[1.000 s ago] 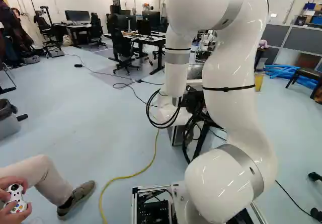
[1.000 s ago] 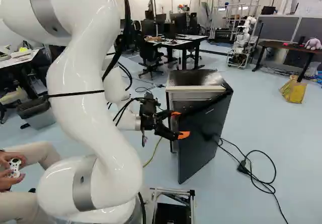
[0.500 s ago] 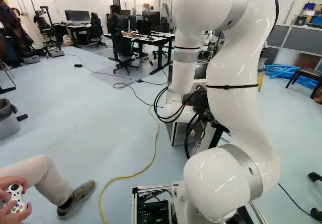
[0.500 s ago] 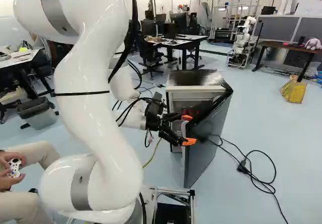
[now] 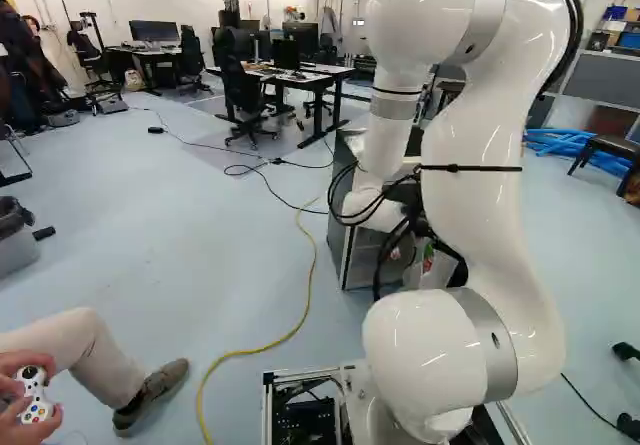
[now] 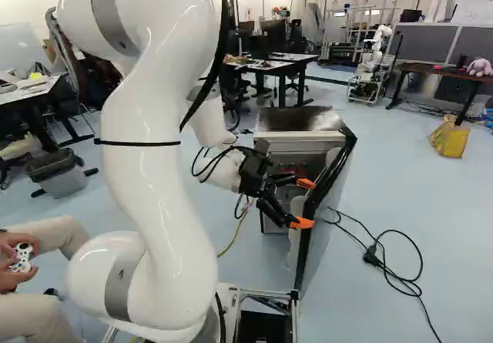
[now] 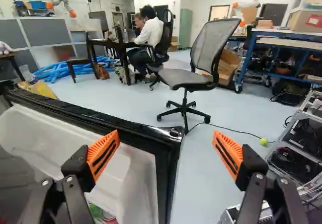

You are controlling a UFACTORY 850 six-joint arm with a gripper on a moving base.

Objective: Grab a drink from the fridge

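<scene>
Tool status: the gripper (image 7: 166,139) is spread wide and pinches nothing. One orange-padded finger overlaps the white inner liner (image 7: 48,133) of the fridge door (image 6: 327,243) in the wrist view; the door's black corner lies between the fingers. Contact cannot be confirmed from where I stand.

Change: over the last second the arm (image 6: 158,185) has shifted towards the door's side, while the base has held position. The door has swung wider; its liner and the interior of the mini fridge (image 6: 296,136) now show more fully in the right base view.

Consequence: access is improving, but the drink is not yet in hand. A can-like item (image 7: 108,217) with red on it sits low on the door's inner side, a likely target.

Next step, in my judgement: complete the opening, clear the door, then turn the fingers inward. Caution: the door may swing back on release, or foul the black power cable (image 6: 373,257) beside it.
</scene>
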